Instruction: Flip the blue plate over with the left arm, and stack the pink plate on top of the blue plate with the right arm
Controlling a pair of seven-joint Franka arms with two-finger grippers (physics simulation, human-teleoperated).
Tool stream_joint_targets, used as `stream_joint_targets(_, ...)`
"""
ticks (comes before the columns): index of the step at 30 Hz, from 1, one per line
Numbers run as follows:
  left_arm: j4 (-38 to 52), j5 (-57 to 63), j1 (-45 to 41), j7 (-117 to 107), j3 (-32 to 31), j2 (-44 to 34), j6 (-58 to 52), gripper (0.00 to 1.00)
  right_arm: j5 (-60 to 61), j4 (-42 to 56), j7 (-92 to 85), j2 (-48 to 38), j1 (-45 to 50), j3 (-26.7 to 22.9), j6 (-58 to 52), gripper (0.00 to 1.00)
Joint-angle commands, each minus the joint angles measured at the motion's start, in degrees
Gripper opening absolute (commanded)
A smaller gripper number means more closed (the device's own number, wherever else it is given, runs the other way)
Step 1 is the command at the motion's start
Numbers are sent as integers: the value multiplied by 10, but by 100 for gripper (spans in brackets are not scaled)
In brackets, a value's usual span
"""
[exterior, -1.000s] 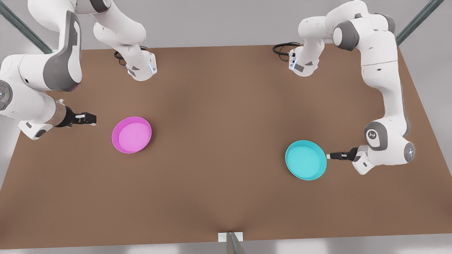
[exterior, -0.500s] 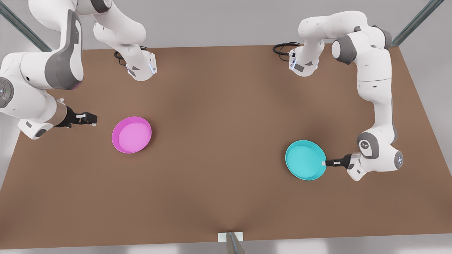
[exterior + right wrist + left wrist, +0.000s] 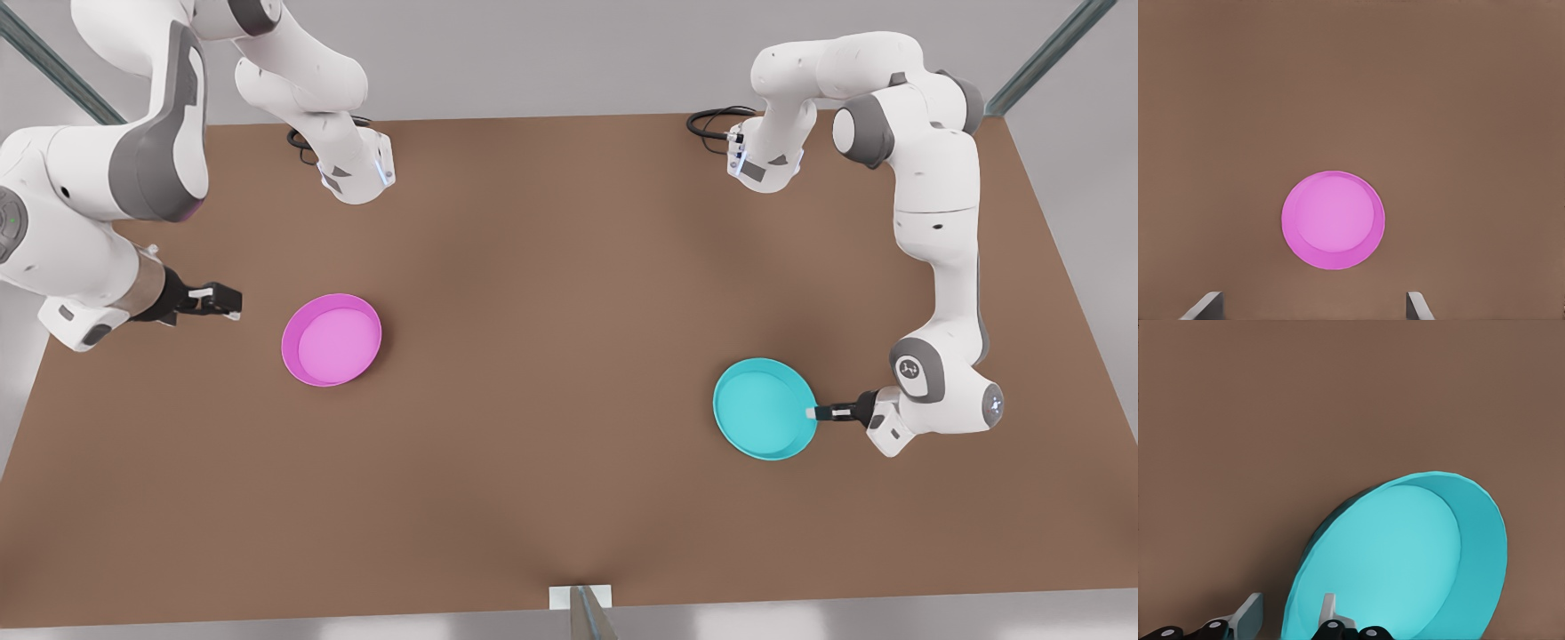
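The blue plate point(image 3: 763, 409) lies rim up on the table toward the front view's right. My left gripper point(image 3: 811, 413) reaches it from the right, low and level. In the left wrist view the left gripper point(image 3: 1290, 610) is open astride the blue plate's point(image 3: 1405, 560) near rim, one finger inside the dish and one outside, a gap still showing at the outer finger. The pink plate point(image 3: 331, 339) lies rim up toward the front view's left. My right gripper point(image 3: 233, 302) hovers open to its left, apart from it. In the right wrist view the pink plate point(image 3: 1333, 220) lies ahead of the wide-open right gripper point(image 3: 1313, 299).
The brown table point(image 3: 551, 267) carries both arm bases, one at the back left point(image 3: 356, 173) and one at the back right point(image 3: 765, 164), each with a black cable. A small white bracket point(image 3: 580, 597) sits at the front edge.
My left gripper slid toward the blue plate until its fingers straddled the rim, and the plate shifted slightly leftward. My right arm barely moved.
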Motion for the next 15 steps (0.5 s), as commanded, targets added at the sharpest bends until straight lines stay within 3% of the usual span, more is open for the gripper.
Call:
stream_joint_targets(1,0,2,0,0,-1,0,0,57,-6,-7,1,-5,13,-7,3,100)
stream_joint_targets(15,-14,65,-22,-2,-1,1,30,50,-9,-27,-4,-13,8,-14,-1,100)
